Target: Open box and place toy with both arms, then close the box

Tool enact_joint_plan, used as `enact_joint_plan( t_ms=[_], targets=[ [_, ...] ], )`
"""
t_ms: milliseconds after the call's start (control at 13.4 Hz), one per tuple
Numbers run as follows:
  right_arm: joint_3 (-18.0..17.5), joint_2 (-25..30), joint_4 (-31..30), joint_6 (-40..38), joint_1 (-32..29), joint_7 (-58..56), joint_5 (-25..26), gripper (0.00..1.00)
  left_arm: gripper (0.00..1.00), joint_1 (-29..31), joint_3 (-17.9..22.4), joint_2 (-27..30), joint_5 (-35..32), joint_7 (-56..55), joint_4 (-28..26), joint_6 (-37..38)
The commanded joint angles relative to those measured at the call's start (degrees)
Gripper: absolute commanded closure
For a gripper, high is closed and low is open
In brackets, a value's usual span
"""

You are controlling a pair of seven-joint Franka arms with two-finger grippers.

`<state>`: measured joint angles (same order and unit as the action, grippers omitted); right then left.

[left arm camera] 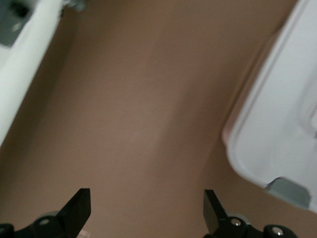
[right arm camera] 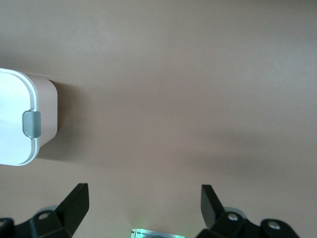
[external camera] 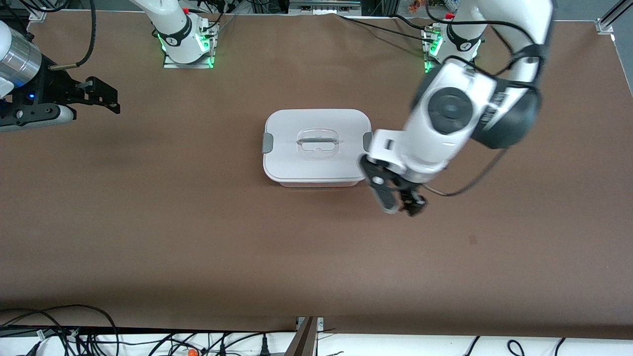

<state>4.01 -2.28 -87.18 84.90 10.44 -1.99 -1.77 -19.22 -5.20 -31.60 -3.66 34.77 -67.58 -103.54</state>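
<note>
**A:** What is the left pincer (external camera: 401, 201) doing?

**B:** It hangs over the bare desk (external camera: 198, 222) just beside the box (external camera: 316, 147), at the corner toward the left arm's end. Its black fingers (left arm camera: 79, 208) stand wide apart with nothing between them; the arm above it looks smeared.

**A:** And the right pincer (external camera: 106, 96)?

**B:** Spread wide too, and empty, waiting over the desk at the right arm's end, well apart from the box. Part of that arm is cut off at the edge of the front view.

**A:** Describe the box.

**B:** A rounded-rectangular tub, smooth plastic. The white lid (external camera: 316, 143) is on, with a grey clip (external camera: 267, 142) at each short end and a clear recessed handle (external camera: 317, 143) in the middle. Its long axis runs from one arm's end of the desk toward the other. The right wrist view shows a pale pink wall under the lid. The left arm covers part of the clip nearest it.

**A:** The toy?

**B:** I cannot make it out. The desk is matte brown.
</note>
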Motion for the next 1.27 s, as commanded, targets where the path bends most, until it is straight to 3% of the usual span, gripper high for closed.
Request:
enact_joint_plan(
  t_ms=[0, 298, 522, 671, 895, 1193],
  targets=[
    [-0.4, 0.4, -0.1, 0.3, -0.7, -1.1, -1.1, 0.00, 0.00, 7.1, 2.6, 7.3, 0.1, -0.2, -5.0, 0.7],
    [-0.4, 0.4, -0.1, 0.3, -0.7, -1.2, -1.3, 0.00, 0.00, 10.6, 10.3, 12.2, -0.5, -0.5, -5.0, 0.7],
    [-0.4, 0.4, -0.1, 0.3, -0.7, -1.2, -1.3, 0.00, 0.00, 15.3, 10.7, 17.3, 0.2, -1.7, -8.2, 2.1],
    [-0.4, 0.4, -0.1, 0.3, -0.7, -1.2, -1.3, 0.00, 0.00, 16.1, 12.6, 18.2, 0.4, -10.4, -8.4, 5.3],
    [-0.4, 0.4, -0.1, 0.3, -0.7, -1.2, -1.3, 0.00, 0.00, 17.8, 12.9, 19.6, 6.3, -28.6, -8.4, 12.5],
    [-0.4, 0.4, -0.1, 0.4, -0.7, -1.2, -1.3, 0.00, 0.00, 17.7, 12.5, 23.2, 6.7, -36.4, -13.2, 14.2]
  ],
)
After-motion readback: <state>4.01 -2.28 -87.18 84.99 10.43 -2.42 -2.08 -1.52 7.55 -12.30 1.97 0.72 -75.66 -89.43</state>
